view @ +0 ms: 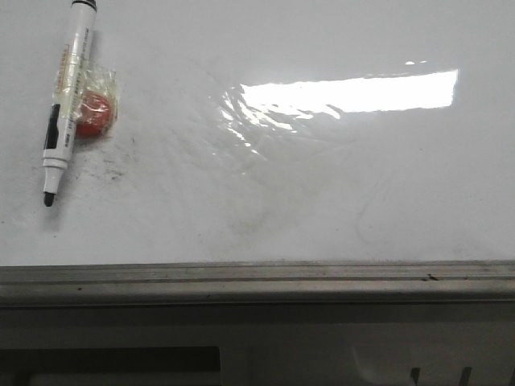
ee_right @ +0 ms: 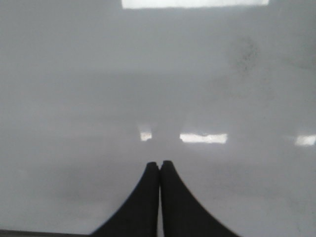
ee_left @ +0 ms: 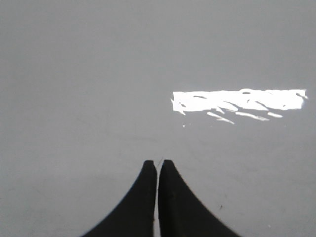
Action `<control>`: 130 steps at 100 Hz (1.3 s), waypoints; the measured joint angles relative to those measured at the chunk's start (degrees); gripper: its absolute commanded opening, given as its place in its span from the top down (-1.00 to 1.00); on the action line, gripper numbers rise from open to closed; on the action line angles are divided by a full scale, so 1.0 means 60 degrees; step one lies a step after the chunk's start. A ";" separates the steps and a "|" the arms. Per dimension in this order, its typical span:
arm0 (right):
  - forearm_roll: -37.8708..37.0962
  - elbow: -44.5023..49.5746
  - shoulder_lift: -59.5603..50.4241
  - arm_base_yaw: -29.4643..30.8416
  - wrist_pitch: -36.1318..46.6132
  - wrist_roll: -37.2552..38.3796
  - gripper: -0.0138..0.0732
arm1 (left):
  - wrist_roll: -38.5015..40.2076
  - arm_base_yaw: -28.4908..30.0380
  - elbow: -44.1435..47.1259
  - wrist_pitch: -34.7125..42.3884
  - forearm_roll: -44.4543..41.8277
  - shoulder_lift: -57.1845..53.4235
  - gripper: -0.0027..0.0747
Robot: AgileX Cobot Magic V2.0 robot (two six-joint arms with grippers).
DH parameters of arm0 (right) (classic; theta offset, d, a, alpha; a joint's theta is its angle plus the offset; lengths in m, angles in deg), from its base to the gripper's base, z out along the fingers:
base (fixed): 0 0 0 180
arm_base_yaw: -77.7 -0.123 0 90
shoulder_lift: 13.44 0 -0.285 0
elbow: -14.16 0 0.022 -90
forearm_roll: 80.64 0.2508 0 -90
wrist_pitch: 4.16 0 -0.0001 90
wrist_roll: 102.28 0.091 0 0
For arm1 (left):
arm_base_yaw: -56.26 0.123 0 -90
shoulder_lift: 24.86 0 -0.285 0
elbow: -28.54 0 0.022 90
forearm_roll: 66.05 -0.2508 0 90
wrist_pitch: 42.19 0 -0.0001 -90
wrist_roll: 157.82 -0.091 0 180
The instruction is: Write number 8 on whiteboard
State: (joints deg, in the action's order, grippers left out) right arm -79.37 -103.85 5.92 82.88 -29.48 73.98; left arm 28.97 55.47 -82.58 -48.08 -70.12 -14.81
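Note:
The whiteboard [view: 322, 209] is a glossy white board with faint grey smudges and fills the front view. No number 8 shows on it. A white marker pen [view: 67, 100] with a black uncapped tip lies at the far left, tip toward the front edge. It rests against a red ball in clear wrapping [view: 94, 112]. Neither gripper shows in the front view. My left gripper [ee_left: 158, 162] is shut and empty over bare board [ee_left: 98, 98]. My right gripper [ee_right: 160, 163] is shut and empty over bare board [ee_right: 74, 98].
A bright glare patch [view: 354, 92] lies on the board at the middle right. A grey metal edge rail [view: 257, 277] runs along the board's front edge. Below it is the grey robot base [view: 241, 346].

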 measured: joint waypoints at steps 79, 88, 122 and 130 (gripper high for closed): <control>0.0023 0.0073 0.0337 -0.0035 0.0643 0.0030 0.83 | 0.0247 -0.1221 -0.0592 0.3857 -0.1778 0.3512 -0.17; 0.0023 0.0094 0.0358 -0.0035 0.0716 0.0030 0.83 | 0.0869 -0.2121 -0.0592 0.4045 -0.1921 0.4123 -0.17; 0.0049 0.0094 0.0358 -0.0035 0.0698 0.0030 0.83 | 0.1707 -0.5245 -0.0592 0.4103 -0.1778 0.6576 -0.17; 0.0046 0.0094 0.0358 -0.0035 0.0648 0.0030 0.83 | 0.1723 -0.5746 -0.0592 0.4124 -0.1452 0.7068 -0.17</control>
State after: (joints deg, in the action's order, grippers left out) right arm -79.09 -103.28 8.07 82.67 -25.59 74.16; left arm 39.31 21.00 -86.14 -23.34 -78.83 27.59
